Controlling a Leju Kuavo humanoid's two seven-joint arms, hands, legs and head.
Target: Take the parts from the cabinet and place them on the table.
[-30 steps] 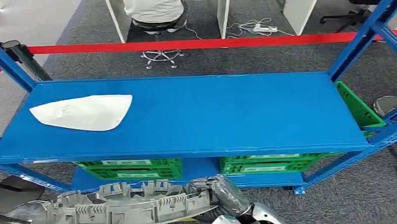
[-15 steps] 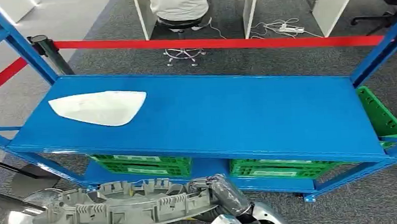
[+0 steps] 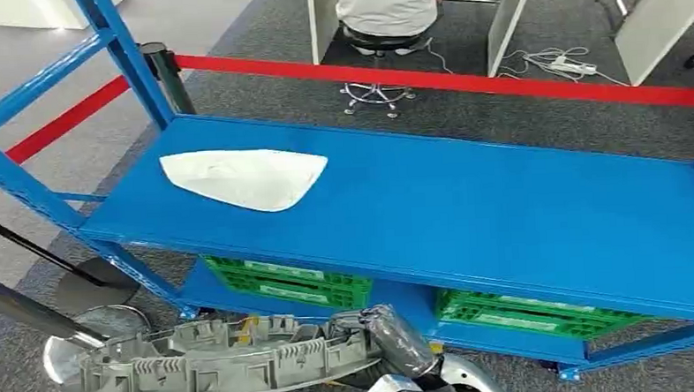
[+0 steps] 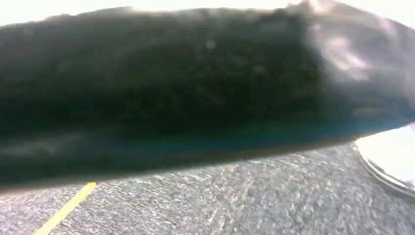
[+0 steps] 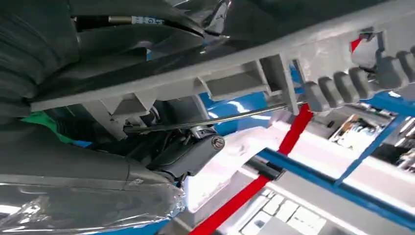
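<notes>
Grey ribbed part [image 3: 209,361] held in right hand [image 3: 394,335].

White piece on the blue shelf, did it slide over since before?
No. The white piece lies near the left end of the blue shelf, same as before; the whole picture shifted because the camera turned.

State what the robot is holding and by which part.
The right hand holds the long grey ribbed part by its right end. The left hand's hold cannot be told.

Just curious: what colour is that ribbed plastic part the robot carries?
Light grey; the ribbed plastic part shows best in the head view.
</notes>
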